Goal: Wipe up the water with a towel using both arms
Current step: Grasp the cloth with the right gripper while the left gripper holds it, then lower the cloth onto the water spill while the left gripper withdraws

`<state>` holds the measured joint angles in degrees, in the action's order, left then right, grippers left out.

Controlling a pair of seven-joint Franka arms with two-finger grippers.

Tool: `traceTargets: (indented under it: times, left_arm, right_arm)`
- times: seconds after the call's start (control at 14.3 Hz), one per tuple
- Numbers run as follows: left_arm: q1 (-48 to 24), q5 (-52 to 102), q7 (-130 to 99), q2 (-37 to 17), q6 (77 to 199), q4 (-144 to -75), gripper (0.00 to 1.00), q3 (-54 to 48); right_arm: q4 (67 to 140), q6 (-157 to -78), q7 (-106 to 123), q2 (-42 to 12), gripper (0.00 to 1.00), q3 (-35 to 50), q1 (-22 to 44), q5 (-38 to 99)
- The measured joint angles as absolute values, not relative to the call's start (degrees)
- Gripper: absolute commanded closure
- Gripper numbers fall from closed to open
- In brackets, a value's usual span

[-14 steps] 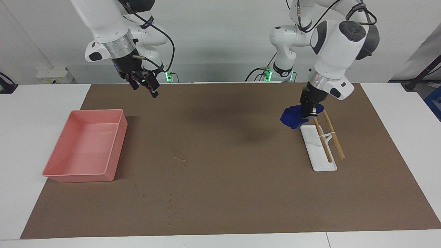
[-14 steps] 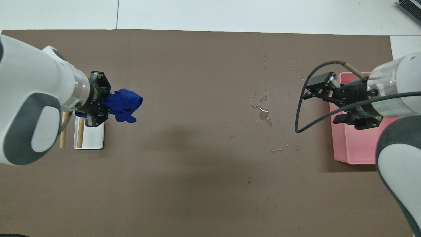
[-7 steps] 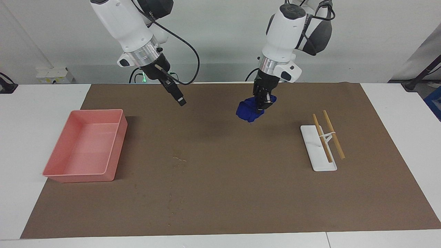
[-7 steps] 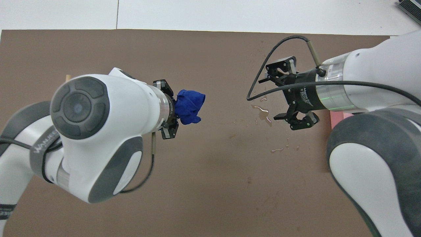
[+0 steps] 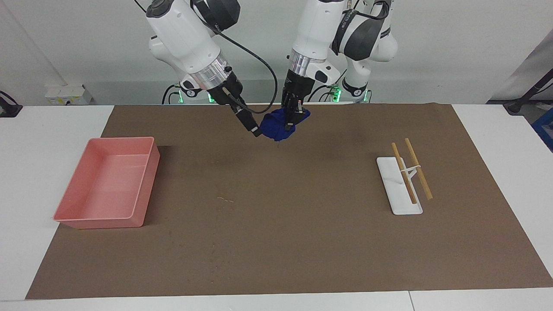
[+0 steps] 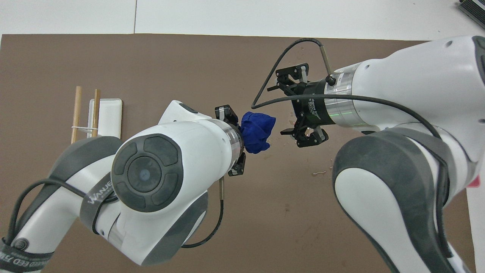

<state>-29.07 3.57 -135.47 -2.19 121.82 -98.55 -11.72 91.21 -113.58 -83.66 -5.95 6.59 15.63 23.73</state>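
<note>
Pink plastic bin, rectangular, empty, near mat edge at right arm's end. Right gripper fingers spread, holding nothing, just beside towel. Left gripper clamped on bunched navy towel, aloft over mat centre. Faint droplets on mat. White flat tray, two wooden sticks alongside.

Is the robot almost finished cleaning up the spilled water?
Not yet. Done: the left pincer is shut on the blue towel and holds it up over the brown mat. In hand: the open right pincer is right beside the towel, apparently ready to take it. Left: the water sits unwiped on the mat, nearer the pink bin.
</note>
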Motion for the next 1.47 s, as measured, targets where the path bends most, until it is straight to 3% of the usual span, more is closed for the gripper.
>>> traceTargets:
  times: [0.28, 0.35, 0.42, 0.49, 0.56, 1.26, 1.4, 1.47]
  left_arm:
    - [-30.67, 3.43, -136.66, -2.55, 121.82, -96.31, 1.0, -11.69]
    - [-30.69, 3.39, -136.78, -2.6, 121.82, -96.16, 1.0, -11.66]
    - [-30.69, 3.38, -136.78, -2.62, 121.8, -96.14, 1.0, -11.59]
    - [-30.69, 3.38, -136.78, -2.66, 121.78, -96.14, 1.0, -11.52]
    - [-30.69, 3.38, -136.78, -2.72, 121.79, -96.13, 1.0, -11.51]
    - [-30.68, 3.21, -136.79, -2.88, 121.77, -95.31, 1.0, -10.96]
    - [-30.68, 3.21, -136.79, -2.99, 121.84, -95.11, 0.64, -10.99]
    - [-30.68, 3.21, -136.74, -3.15, 121.88, -94.9, 0.58, -11.01]
  right_arm:
    - [92.02, -113.92, -83.66, -6.04, 0.01, 6.58, 17.6, 23.66]
    - [92.16, -113.92, -83.58, -6.03, 0.05, 6.59, 18.0, 23.39]
    - [92.26, -113.92, -83.44, -6.01, 0.32, 6.59, 18.4, 22.88]
    - [92.35, -113.92, -83.3, -5.97, 0.72, 6.59, 18.61, 22.29]
    - [92.39, -113.92, -83.02, -5.92, 1.0, 6.59, 18.67, 21.91]
    - [92.59, -113.67, -82.78, -5.43, 1.0, 6.38, 18.51, 21.43]
    - [92.58, -113.67, -82.79, -5.33, 1.0, 6.33, 18.32, 21.44]
    - [92.54, -113.67, -82.79, -5.32, 1.0, 6.3, 18.15, 21.44]
